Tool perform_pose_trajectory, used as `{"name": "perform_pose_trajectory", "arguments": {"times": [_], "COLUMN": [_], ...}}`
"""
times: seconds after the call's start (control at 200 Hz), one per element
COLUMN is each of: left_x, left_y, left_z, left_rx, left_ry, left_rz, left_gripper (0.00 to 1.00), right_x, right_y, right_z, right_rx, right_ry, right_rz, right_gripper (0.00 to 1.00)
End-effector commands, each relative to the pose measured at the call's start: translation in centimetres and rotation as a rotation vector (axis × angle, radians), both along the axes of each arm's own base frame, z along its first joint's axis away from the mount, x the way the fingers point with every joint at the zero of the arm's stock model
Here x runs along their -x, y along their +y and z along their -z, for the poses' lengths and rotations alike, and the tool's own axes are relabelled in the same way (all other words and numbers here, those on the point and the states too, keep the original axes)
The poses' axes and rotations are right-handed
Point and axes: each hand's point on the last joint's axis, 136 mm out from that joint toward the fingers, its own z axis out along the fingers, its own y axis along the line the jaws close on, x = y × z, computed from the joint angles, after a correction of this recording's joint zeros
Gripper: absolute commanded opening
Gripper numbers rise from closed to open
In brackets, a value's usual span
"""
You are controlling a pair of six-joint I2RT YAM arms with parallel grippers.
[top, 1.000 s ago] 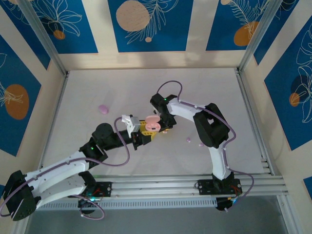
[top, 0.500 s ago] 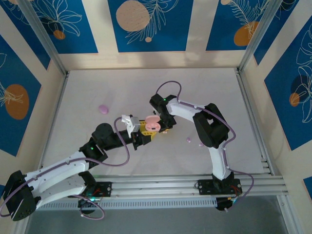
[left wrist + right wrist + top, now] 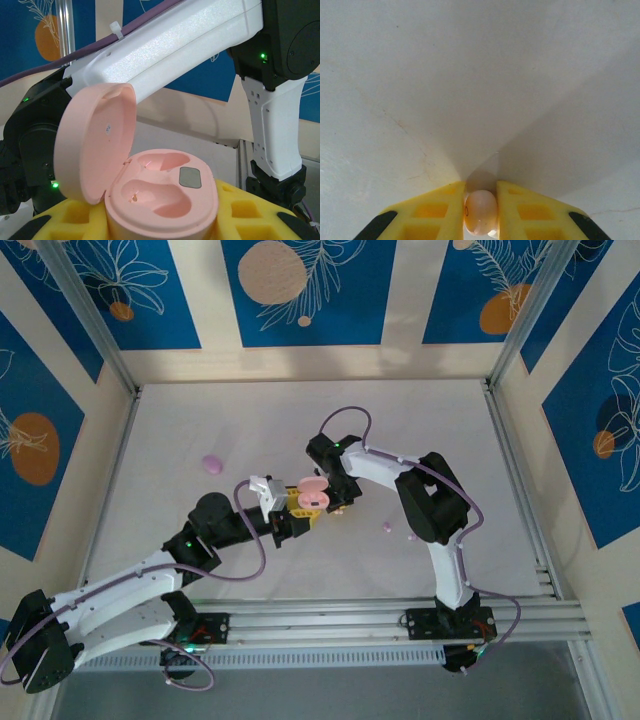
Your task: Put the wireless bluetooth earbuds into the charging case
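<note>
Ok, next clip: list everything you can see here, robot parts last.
case: one, pink, lid open, both wells empty, held mid-table in the left pincer.
pink bud: one, pale pink, pinched in the right pincer.
lilac bud: one, lilac, on the table, right of centre.
pale bud: one, whitish, just right of the lilac bud.
lump: one, lilac, on the table left of centre; bud or case unclear.
table: one, white.
left pincer: one, yellow pads, shut on the case.
right pincer: one, yellow pads, shut on the pink bud.
</note>
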Motion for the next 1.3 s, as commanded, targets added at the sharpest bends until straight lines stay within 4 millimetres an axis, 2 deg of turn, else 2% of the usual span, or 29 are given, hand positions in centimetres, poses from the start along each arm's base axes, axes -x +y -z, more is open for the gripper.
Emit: {"name": "perform_pose_trajectory", "arguments": {"times": [0.0,0.12,0.25,0.4,0.54,0.785,0.955,1.11,1.296], "left_x": [0.1,0.0,0.0,-0.2,-0.3,-0.4,-0.4,-0.3,-0.3], "left_y": [0.3,0.4,0.6,0.9,1.1,1.6,1.9,1.6,0.9], "left_z": [-0.4,-0.4,-0.5,-0.7,-0.9,-1.0,-0.9,-0.1,0.2], "left_rx": [0.010,0.009,0.006,0.003,0.003,-0.003,-0.017,-0.050,-0.051], "left_ry": [-0.013,-0.012,-0.018,-0.034,-0.052,-0.070,-0.076,-0.073,-0.089], "left_rz": [-0.011,-0.017,-0.027,-0.046,-0.062,-0.089,-0.099,-0.083,-0.055], "left_gripper": [0.31,0.31,0.31,0.31,0.31,0.31,0.31,0.31,0.31], "right_x": [0.8,1.3,2.0,3.1,4.3,5.0,5.0,4.7,5.7], "right_y": [0.3,1.3,2.8,2.4,1.7,0.6,0.3,-0.3,-1.4], "right_z": [-1.8,-4.7,-10.0,-16.2,-19.9,-21.6,-22.1,-23.4,-27.2], "right_rx": [-0.051,-0.251,-0.663,-1.079,-1.289,-1.397,-1.394,-1.357,-1.321], "right_ry": [0.007,0.013,0.078,0.224,0.337,0.437,0.424,0.313,0.096], "right_rz": [0.021,0.088,0.184,0.190,0.121,0.083,0.096,0.139,0.104], "right_gripper": [0.22,0.22,0.22,0.22,0.22,0.22,0.21,0.21,0.21]}}
